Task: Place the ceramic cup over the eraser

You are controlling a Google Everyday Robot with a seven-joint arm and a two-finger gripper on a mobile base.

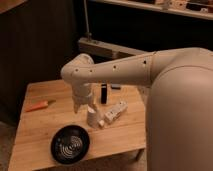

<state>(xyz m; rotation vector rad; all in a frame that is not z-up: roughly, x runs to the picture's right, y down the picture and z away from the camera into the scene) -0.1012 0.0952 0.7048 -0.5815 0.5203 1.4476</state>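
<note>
The cup (93,118) (small, white, taller than wide) stands upright near the middle of the wooden bench (37,131). The tool (83,107) hangs straight down from the pale arm (125,72), appearing right at the cup's upper left edge. It is partly open and not pinching the cup, but I cannot tell whether it touches the cup at all.

Just to the right of the cup lies a white oblong gadget (115,113), set at a slant. Whether it carries any lettering I cannot tell. Behind both stands a narrow black block (103,93), upright and partly covered by the arm. A round black bowl (70,144) with ringed ridges inside sits near the front edge, in front of the cup and a little left. An orange stick-like thing (38,105) lies well apart at the bench's left side. The robot's bulky body (182,120) hides the bench's right end.
</note>
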